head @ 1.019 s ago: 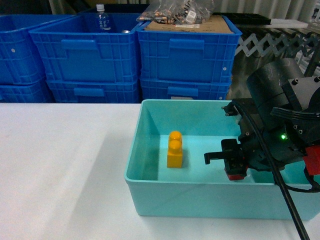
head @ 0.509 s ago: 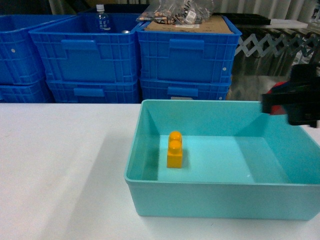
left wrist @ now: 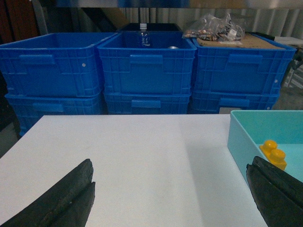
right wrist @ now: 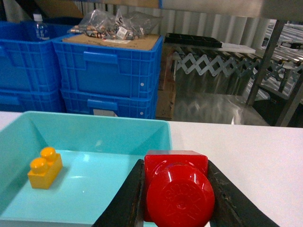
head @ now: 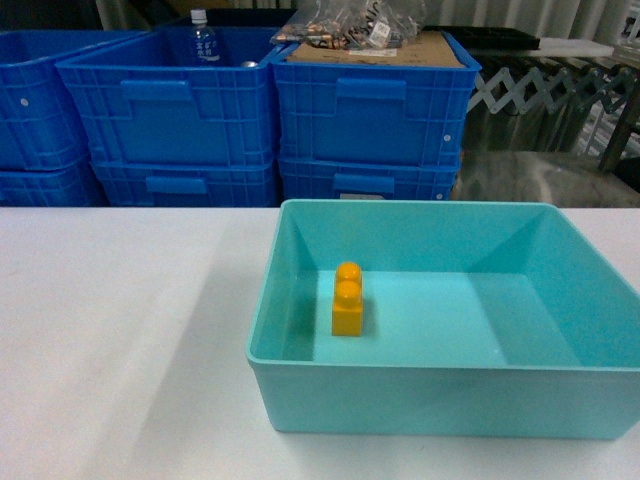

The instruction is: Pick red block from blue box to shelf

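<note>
Right gripper [right wrist: 174, 194] jaws squeeze the red block [right wrist: 176, 187] tight, left jaws wide open w/ nothing; keep grip firm, carry slow to shelf.

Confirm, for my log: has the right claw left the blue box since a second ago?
Yes. It rose out of the blue box rightward, gone from head view, gripping the red block.

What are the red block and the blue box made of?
The red block looks like glossy moulded plastic: it shines, and its round stud has raised lettering. The blue box looks like smooth plastic too, with plain, softly shiny walls and a thin rim.
</note>
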